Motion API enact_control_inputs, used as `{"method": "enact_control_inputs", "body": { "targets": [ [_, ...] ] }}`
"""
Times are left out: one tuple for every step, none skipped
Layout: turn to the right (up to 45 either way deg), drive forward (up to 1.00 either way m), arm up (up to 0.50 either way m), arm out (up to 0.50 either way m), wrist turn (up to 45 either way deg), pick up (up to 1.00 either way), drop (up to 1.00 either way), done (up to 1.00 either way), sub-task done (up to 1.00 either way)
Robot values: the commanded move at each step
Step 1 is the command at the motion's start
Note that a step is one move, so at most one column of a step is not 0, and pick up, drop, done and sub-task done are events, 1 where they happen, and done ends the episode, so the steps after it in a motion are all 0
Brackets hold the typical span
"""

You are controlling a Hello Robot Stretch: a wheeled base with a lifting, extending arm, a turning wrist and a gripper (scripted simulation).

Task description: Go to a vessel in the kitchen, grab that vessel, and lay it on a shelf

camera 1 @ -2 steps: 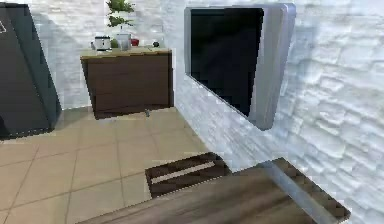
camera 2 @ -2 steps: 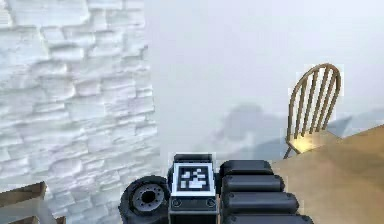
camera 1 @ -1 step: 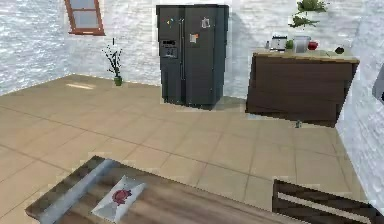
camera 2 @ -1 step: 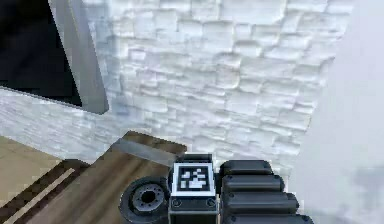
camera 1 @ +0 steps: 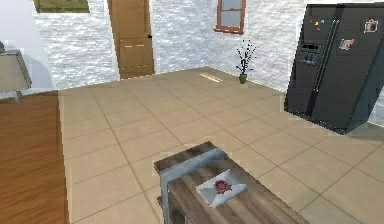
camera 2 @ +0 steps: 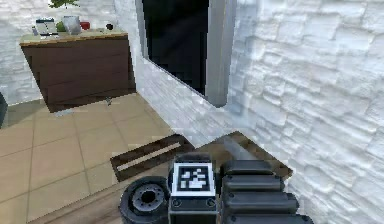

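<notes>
On the grey-framed wooden table (camera 1: 190, 165) at the forward view's bottom lies a white envelope (camera 1: 220, 187) with a red wax seal on it. A small green vase (camera 1: 242, 76) with bare twigs stands on the floor by the far wall. Several small items, one of them a potted plant (camera 2: 68, 22), sit on a dark wooden cabinet (camera 2: 80, 70) in the arm side view. The gripper (camera 2: 148, 199) shows as a dark body at that view's bottom edge, beside a white marked square (camera 2: 193, 180). I cannot make out its far end, so I cannot tell whether it holds anything.
A black fridge (camera 1: 335, 65) stands at the forward view's right. A wooden door (camera 1: 131, 38) and a window (camera 1: 230, 14) are in the far white brick wall. Tiled floor lies between; wood floor runs along the left. A dark window (camera 2: 180, 45) is close in the arm side view.
</notes>
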Motion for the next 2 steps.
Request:
{"method": "enact_control_inputs", "body": {
  "targets": [
    [0.0,0.00,0.00,0.20,0.0,0.00,0.00,0.00,0.00],
    [0.0,0.00,0.00,0.00,39.0,0.00,0.00,0.00,0.00]
  ]
}}
